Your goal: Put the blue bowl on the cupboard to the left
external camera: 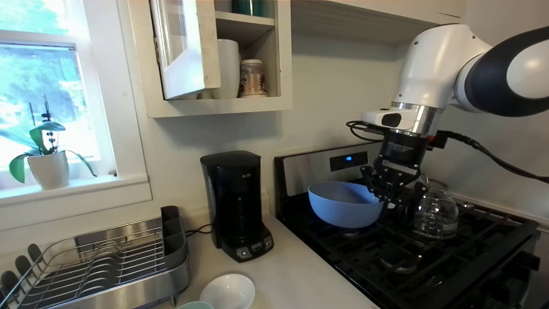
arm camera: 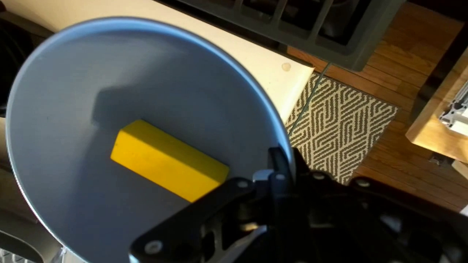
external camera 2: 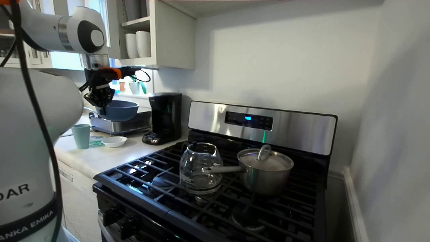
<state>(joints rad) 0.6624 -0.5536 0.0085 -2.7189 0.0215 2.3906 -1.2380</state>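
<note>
The blue bowl (arm camera: 182,102) is cut off below in the wrist view, the dish rack (external camera: 167,281) in an exterior view.

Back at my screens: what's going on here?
The robot's hand grips the blue bowl at its rim and holds it in the air, with a yellow block lying inside. The off-white counter shows past its edge in the wrist view; the bowl is not yet set down. A glass pot and a lidded saucepan stand on the stove.
</note>
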